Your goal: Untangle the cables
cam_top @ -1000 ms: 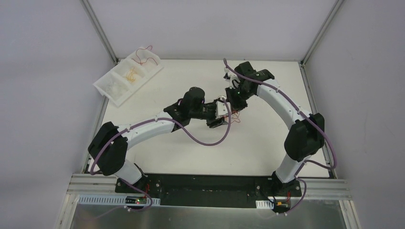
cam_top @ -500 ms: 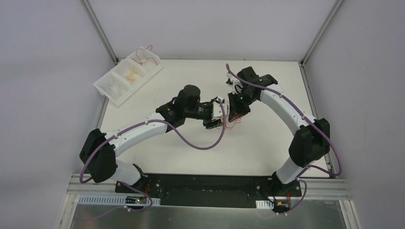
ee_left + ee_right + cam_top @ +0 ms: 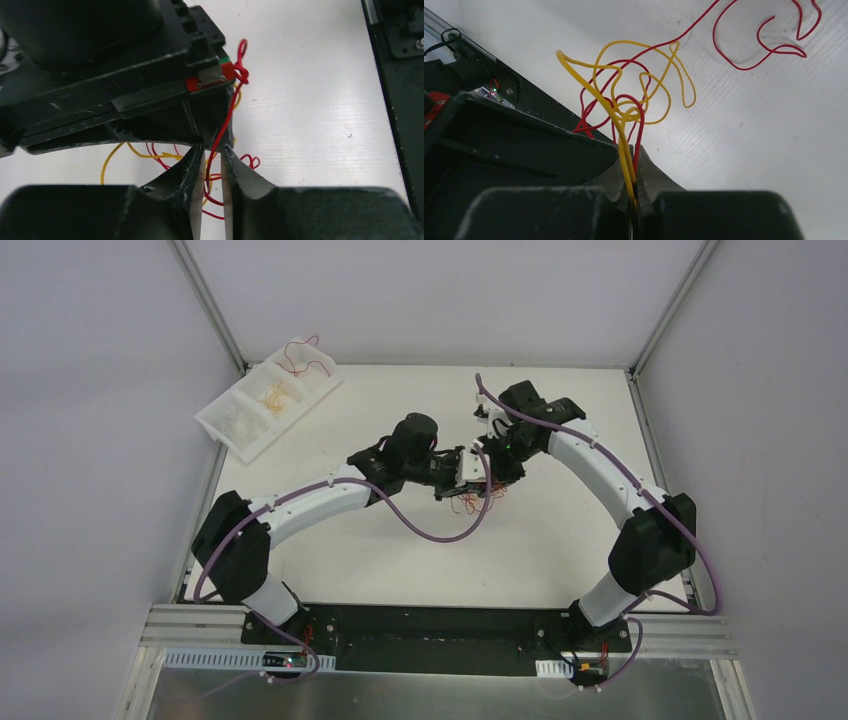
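- Cables (image 3: pixel 478 498), a red-and-yellow tangle, sit at the middle of the desk (image 3: pixel 560 540), between both tools.
- Right tool (image 3: pixel 631 162) is clamped on yellow and red strands.
- Left tool (image 3: pixel 212 167) stands narrowly apart around a red strand (image 3: pixel 225 120).

The white-shelled left arm (image 3: pixel 300 505) with black joints bows up from its base and reaches rightward. The matching right arm (image 3: pixel 600 465) arches higher and bends leftward to meet it, so the two wrists sit almost touching. The left gripper (image 3: pixel 211 150), a pair of black fingers, stands narrowly apart with a thin red wire (image 3: pixel 227 117) running through the gap. The right gripper (image 3: pixel 630 152) is pressed closed, pinching thin yellow and red wires (image 3: pixel 624 112).
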Tool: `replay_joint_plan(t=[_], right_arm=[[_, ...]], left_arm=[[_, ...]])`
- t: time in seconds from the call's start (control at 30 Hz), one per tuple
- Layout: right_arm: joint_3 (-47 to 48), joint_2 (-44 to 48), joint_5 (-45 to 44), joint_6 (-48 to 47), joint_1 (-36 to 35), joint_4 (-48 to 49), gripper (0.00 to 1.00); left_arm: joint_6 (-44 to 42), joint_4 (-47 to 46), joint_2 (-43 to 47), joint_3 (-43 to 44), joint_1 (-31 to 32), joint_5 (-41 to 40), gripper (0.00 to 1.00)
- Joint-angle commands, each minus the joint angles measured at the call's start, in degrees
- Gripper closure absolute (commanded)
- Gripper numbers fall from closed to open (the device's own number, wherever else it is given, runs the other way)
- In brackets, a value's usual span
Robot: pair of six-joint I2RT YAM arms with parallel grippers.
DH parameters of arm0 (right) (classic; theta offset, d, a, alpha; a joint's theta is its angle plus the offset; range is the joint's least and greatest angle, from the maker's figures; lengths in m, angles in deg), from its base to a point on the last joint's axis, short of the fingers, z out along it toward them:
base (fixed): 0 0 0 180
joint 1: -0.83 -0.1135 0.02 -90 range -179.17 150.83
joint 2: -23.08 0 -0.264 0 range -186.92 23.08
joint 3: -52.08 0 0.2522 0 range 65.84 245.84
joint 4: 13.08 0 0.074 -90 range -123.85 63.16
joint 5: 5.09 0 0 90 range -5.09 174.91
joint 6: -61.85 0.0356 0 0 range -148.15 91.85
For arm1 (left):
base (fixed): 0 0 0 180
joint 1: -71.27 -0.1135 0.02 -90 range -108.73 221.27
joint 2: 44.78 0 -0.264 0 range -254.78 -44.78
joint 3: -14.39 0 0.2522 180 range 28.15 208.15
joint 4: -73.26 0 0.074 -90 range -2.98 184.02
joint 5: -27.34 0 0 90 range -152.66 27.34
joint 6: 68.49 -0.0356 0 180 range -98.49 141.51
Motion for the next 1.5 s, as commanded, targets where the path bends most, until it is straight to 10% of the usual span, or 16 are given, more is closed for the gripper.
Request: replay_joint_plan(t=[0.0,0.07,0.33,0.67,0.87,1.27,1.47], right_arm=[[1.9,0.7,2.9,0.6,1.9,-1.0,1.00],[3.3,-0.5,5.9,1.0,4.0,-1.5,0.97],[11.8,-5.3,20.5,-0.4,15.5,-3.5,0.33],[-7.0,18.6,20.0,-5.0,18.8,21.6,0.01],[-20.9,33.9,16.4,-5.0,11.8,44.8,0.01],[-24.3,21.8,2.8,-9.6,-0.3,66.8,0.01],[-26.3,15.3,0.3,-12.7,-1.8,66.8,0.54]], left_arm=[[-4.8,4.9,0.4,2.6,1.0,5.9,0.90],[-8.6,7.7,2.0,1.7,1.8,7.2,1.00],[-10.4,9.6,6.4,0.3,1.7,7.8,1.00],[31.4,8.4,3.1,20.4,-8.4,7.5,1.00],[36.1,8.5,3.6,24.7,-8.9,5.5,1.00],[46.6,7.7,-1.0,37.0,-9.4,7.2,1.00],[51.5,7.1,-4.5,48.6,-13.3,10.2,1.00]])
